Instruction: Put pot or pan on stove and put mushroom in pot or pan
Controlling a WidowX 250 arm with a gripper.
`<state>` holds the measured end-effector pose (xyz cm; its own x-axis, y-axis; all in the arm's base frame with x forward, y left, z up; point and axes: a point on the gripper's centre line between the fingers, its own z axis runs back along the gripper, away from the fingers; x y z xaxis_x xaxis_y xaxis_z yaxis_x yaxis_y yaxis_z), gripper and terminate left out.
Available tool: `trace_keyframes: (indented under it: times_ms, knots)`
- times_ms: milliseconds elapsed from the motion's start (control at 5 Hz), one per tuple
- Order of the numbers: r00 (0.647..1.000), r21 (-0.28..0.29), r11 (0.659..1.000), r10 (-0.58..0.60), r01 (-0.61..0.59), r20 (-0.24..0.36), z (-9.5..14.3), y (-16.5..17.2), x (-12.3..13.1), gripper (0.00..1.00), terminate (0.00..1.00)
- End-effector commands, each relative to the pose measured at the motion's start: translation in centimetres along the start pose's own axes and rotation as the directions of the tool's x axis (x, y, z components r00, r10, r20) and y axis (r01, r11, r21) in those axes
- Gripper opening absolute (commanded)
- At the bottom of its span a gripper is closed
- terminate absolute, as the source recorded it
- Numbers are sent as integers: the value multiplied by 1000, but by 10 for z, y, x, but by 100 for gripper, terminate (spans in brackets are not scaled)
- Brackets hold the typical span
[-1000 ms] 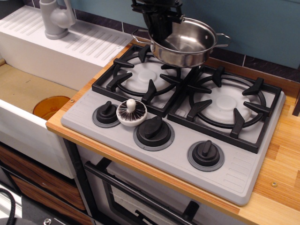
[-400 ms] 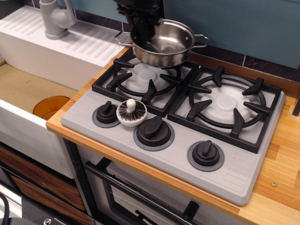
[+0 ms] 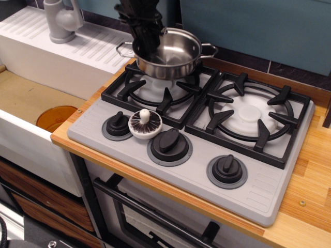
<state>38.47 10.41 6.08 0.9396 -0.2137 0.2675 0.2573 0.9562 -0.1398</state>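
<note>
Three black round knobs (image 3: 169,145) line the front strip of the grey two-burner toy cooktop (image 3: 258,194), and one small toy mushroom (image 3: 145,124) with a white rim and dark ribbed gills sits gills-up between the left and middle knobs. Behind them lie two black cast grates (image 3: 252,116). One shiny shallow stainless-steel pot (image 3: 173,54) with two loop handles hangs over the left grate's far side, its rim pinched by the one black gripper (image 3: 146,40).
</note>
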Motion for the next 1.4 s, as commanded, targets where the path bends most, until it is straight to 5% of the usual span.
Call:
trace_keyframes:
  times_ms: [0,200,600,1200]
  knots:
    - [997,8,1000,-22,21,73,-3,11,5,0,0]
    - [995,-3,999,-39,39,94,-7,14,4,100,0]
    - [996,-20,999,-27,29,89,5,5,1,100,0]
    - [999,35,999,-3,1,41,55,-4,13,100,0]
